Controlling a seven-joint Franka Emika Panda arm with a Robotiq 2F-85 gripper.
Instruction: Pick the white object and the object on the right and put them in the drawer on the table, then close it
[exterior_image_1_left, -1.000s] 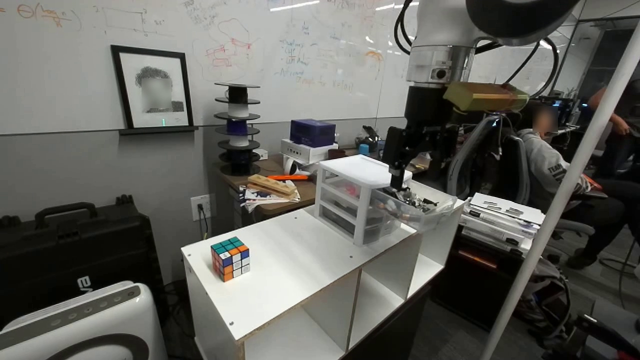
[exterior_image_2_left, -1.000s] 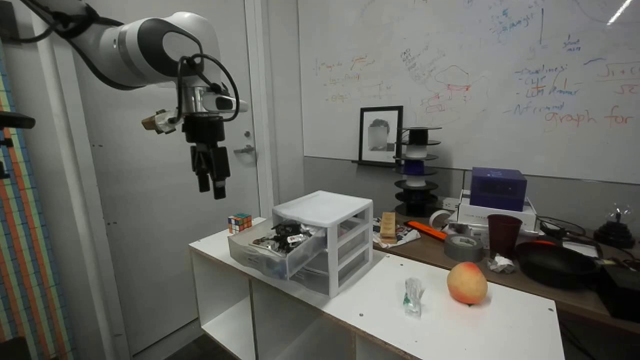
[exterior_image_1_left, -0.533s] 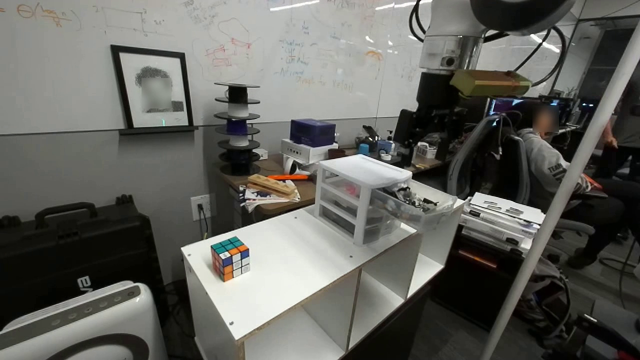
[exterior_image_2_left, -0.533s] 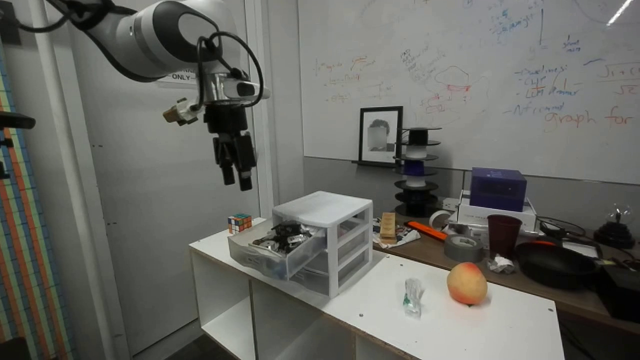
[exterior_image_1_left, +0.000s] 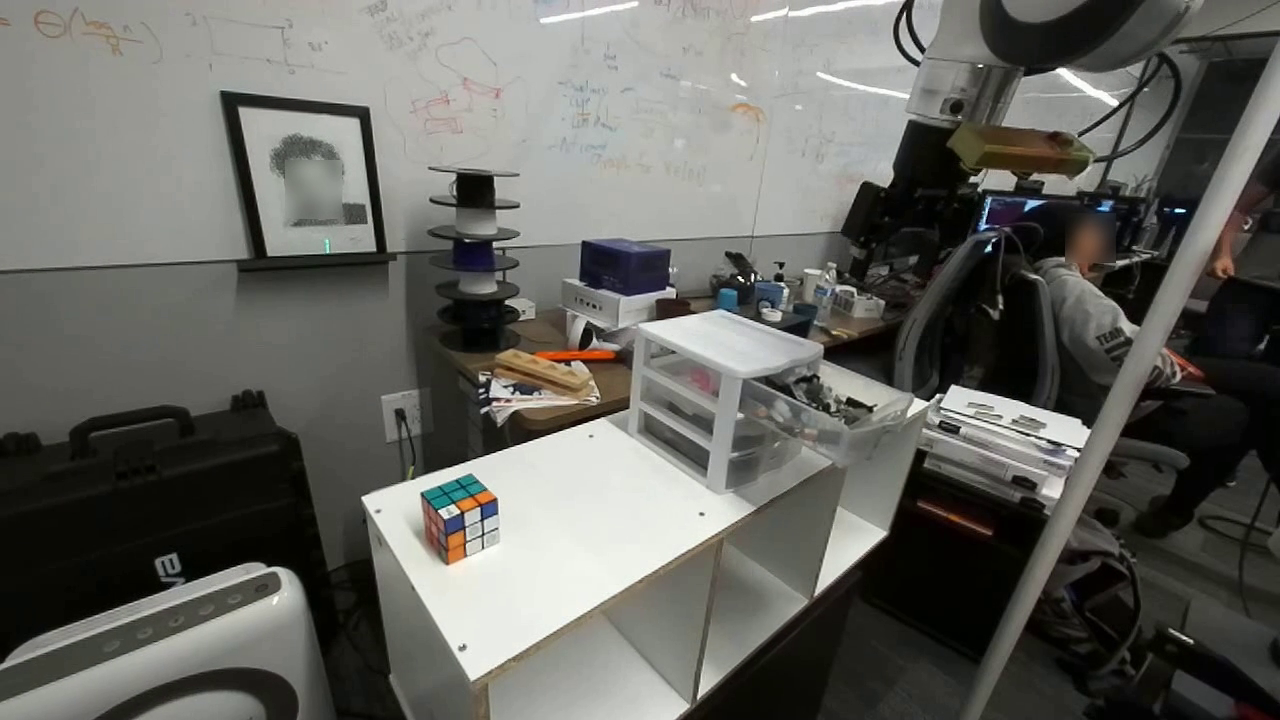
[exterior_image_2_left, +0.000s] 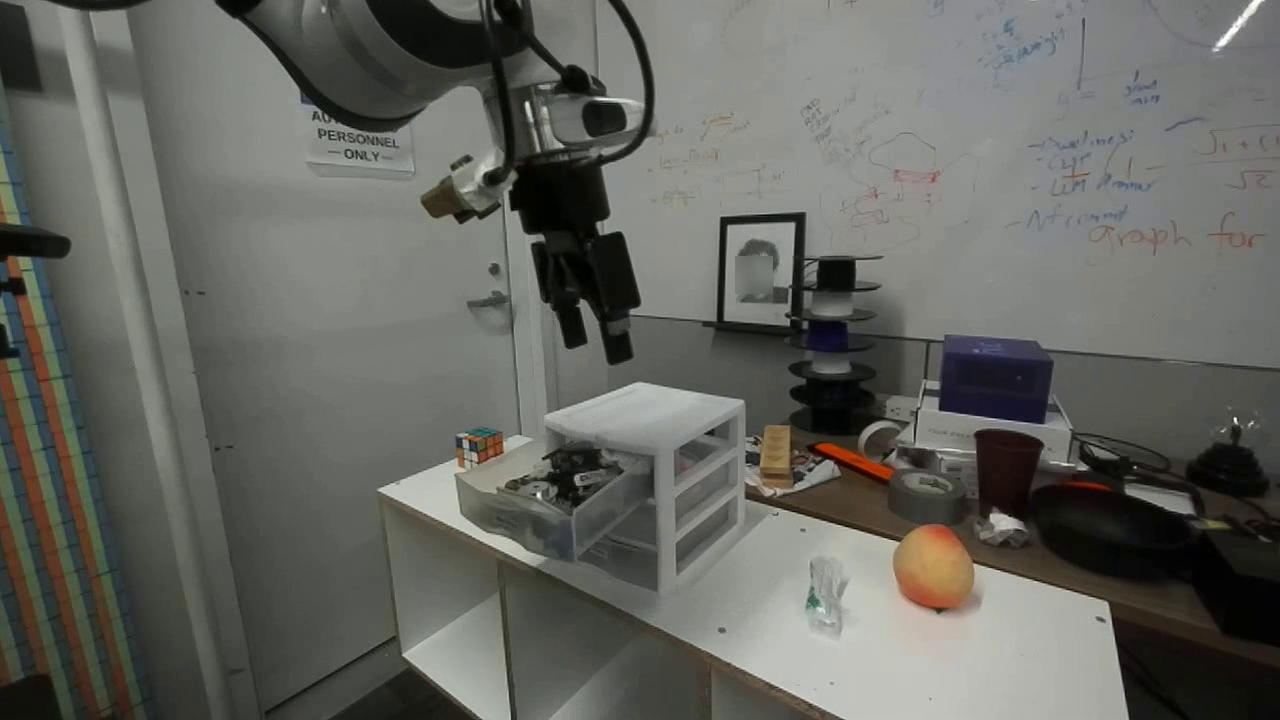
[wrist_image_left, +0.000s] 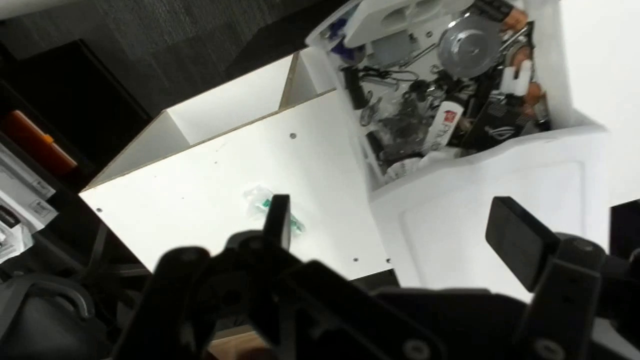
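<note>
The white chest (exterior_image_2_left: 650, 412) stands on the white table (exterior_image_2_left: 900, 665). Its top drawer (exterior_image_2_left: 515, 525) is pulled out and holds dark clutter, also seen in the wrist view (wrist_image_left: 552, 65). A crumpled clear-white plastic packet with a green bit (exterior_image_2_left: 826, 597) lies on the table beside the chest; in the wrist view it (wrist_image_left: 256, 197) is partly behind a finger. A peach-like fruit (exterior_image_2_left: 934, 567) sits to its right in an exterior view. My gripper (exterior_image_2_left: 596, 345) is open and empty, tilted, above the chest. In the wrist view its fingers (wrist_image_left: 387, 215) are wide apart.
A Rubik's cube (exterior_image_1_left: 460, 518) sits on the table on the far side of the chest from the packet. The brown desk behind holds a dark cup (exterior_image_2_left: 1004, 470), a black pan (exterior_image_2_left: 1110, 530), grey tape (exterior_image_2_left: 927, 495) and boxes. A white pole (exterior_image_1_left: 1090, 440) stands in front.
My gripper has moved from beyond the open drawer to above the chest, toward the packet's side, rising slightly and tilting. The drawer, packet and fruit have not moved.
</note>
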